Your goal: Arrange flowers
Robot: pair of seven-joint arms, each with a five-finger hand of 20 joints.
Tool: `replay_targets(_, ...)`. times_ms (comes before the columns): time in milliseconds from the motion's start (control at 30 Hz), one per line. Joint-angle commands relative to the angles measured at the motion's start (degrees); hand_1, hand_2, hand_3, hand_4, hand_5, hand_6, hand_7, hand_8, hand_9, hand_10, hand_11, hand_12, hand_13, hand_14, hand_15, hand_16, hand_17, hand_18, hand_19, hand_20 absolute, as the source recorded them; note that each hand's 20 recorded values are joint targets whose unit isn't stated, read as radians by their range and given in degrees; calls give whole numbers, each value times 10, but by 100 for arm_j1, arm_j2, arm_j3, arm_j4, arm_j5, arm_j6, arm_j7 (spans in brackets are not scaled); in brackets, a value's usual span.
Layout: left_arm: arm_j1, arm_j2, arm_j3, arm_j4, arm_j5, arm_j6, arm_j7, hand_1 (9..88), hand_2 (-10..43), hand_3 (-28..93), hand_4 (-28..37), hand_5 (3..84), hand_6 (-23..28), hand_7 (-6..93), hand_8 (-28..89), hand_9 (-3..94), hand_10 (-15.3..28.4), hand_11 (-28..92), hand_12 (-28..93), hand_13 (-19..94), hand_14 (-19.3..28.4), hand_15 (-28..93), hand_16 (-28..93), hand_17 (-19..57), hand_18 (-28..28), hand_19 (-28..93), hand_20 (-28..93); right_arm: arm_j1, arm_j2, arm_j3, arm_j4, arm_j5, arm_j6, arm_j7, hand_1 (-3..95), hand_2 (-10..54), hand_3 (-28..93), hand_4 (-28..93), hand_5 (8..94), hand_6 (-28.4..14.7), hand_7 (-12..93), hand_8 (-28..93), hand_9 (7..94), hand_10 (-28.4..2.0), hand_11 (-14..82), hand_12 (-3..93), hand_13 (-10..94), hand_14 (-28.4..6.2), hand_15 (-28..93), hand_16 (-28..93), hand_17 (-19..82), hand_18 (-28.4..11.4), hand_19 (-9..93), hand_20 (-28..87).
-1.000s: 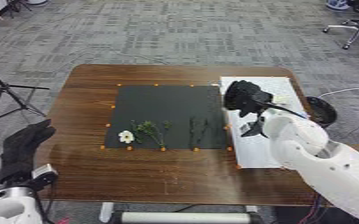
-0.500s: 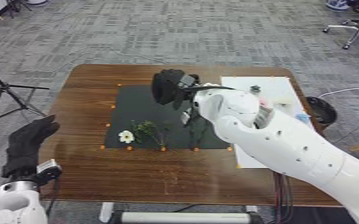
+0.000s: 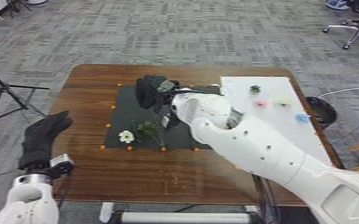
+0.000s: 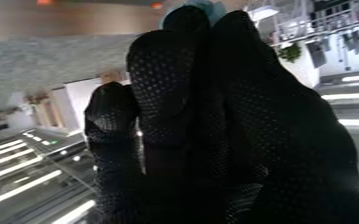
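White flower [image 3: 127, 136] on dark mat [image 3: 133, 106], leftward of and nearer the robot than the right hand [image 3: 147, 92], its fingertips pinching a pale blue piece [image 4: 214, 7]; green sprigs [image 3: 147, 129] beside the flower.

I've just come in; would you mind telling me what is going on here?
A robot is arranging flowers. Its right hand is over the dark mat, pinching something pale blue at its fingertips. A white flower and green sprigs lie on the mat, small coloured pieces on the white sheet. The left hand is at the left.
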Motion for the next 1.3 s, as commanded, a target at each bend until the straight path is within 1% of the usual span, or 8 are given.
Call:
replay_targets(33,-3,-70,32,-16,2,-116,33,260,57,691,-283,545,18,170,-72,532,148,248,151,416,172,231,4,99,107,93,195,-279,-602,79,481,-522,67,-183,627,-95,601,-165,748,-4,214,119,852,-90,59,377,782,-69,494,431,410,-203,790,596)
replay_targets(133,-25,-63,63,0,-23,-98,63,259,57,692,-283,545,18,169,-72,532,149,247,151,415,173,232,5,98,107,93,195,-348,-796,200,618,-762,-103,-308,622,-95,601,-167,747,-3,208,117,848,-95,55,369,777,-73,502,413,406,-202,791,595)
replay_targets(400,-67,-52,101,35,-19,-197,57,258,57,692,-283,545,18,171,-72,532,148,248,152,414,173,233,6,98,107,92,194,-435,-1013,355,722,-925,-376,-305,622,-66,561,-150,739,-1,187,105,834,-107,43,348,753,-83,530,368,391,-200,783,595)
replay_targets(567,-92,-59,140,42,-4,-243,32,259,57,691,-283,545,18,170,-72,532,149,249,152,414,174,233,5,97,107,91,194,-490,-1052,508,688,-1068,-772,-231,606,-46,535,-142,707,-4,161,89,773,-118,78,269,730,-92,531,357,374,-203,772,592)
replay_targets(767,-103,-68,146,40,10,-249,-25,258,57,692,-283,545,19,168,-72,533,148,248,151,414,174,234,6,97,107,91,194,-501,-997,510,635,-974,-1146,-37,526,-38,554,-129,665,-19,142,76,693,-132,131,179,693,-112,540,350,343,-211,760,587)
replay_targets(833,-89,-74,145,32,4,-246,-29,258,57,691,-283,544,19,169,-71,533,148,249,152,414,174,234,5,97,107,92,194,-505,-991,543,629,-920,-1237,19,468,-36,601,-139,653,-20,140,49,674,-137,128,176,681,-119,546,343,335,-213,758,586)
replay_targets(1000,-94,-76,161,32,14,-274,-61,258,57,692,-283,544,18,169,-71,532,148,248,152,414,174,234,5,97,107,91,194,-516,-1009,696,671,-1019,-1459,11,411,-19,621,-127,635,-26,144,-74,637,-148,115,176,663,-131,552,338,321,-219,753,586)
replay_targets(1300,-81,-99,149,20,29,-316,-85,259,58,691,-283,544,18,169,-72,531,148,248,152,413,174,233,5,96,107,91,194,-378,-904,606,628,-853,-1443,276,378,-16,630,-126,595,-10,142,-75,585,-178,89,176,645,-138,557,331,311,-225,752,583)
